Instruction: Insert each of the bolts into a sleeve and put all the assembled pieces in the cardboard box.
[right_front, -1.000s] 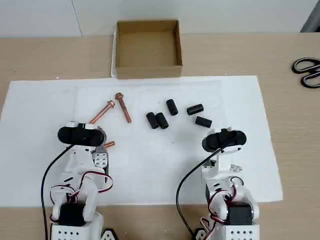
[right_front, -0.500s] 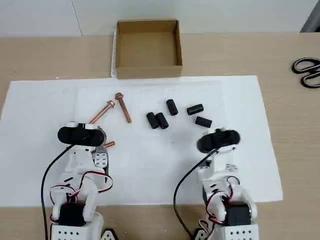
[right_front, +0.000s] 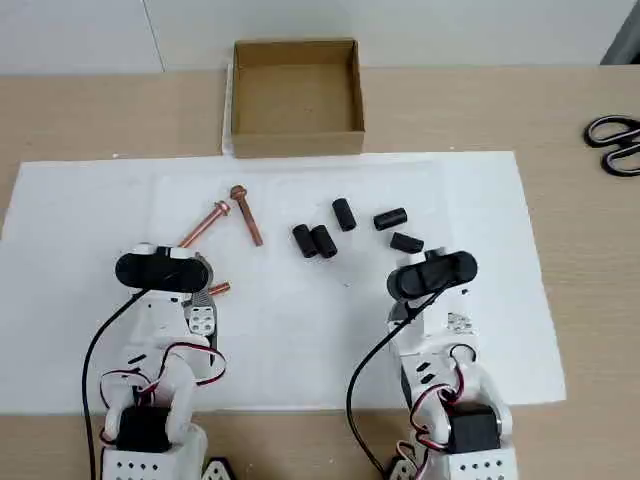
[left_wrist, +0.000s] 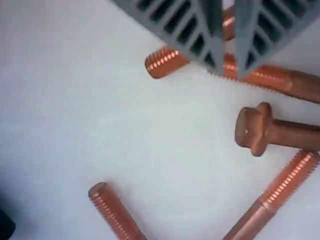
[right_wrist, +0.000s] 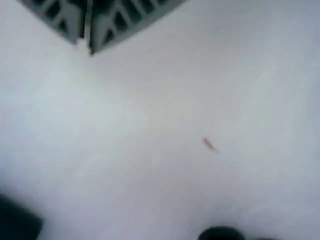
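Several copper bolts lie on the white paper; in the high view two (right_front: 204, 223) (right_front: 246, 214) lie just beyond the left arm (right_front: 160, 270) and one tip (right_front: 218, 289) sticks out beside it. My left gripper (left_wrist: 229, 70) hangs shut just over the bolts, above a flanged bolt head (left_wrist: 252, 130). Several black sleeves (right_front: 323, 240) are scattered mid-table, the nearest one (right_front: 406, 242) just beyond the right arm (right_front: 432, 275). My right gripper (right_wrist: 87, 46) is shut over bare paper, with a sleeve's edge (right_wrist: 220, 234) showing in its view. The cardboard box (right_front: 297, 125) stands at the back.
The white paper sheet (right_front: 300, 330) covers the work area on a wooden table. Scissors (right_front: 615, 143) lie at the far right edge. The box's inside shows nothing in it.
The right arm has swung a little to the left and toward the sleeves. The left arm, bolts and sleeves have not moved.
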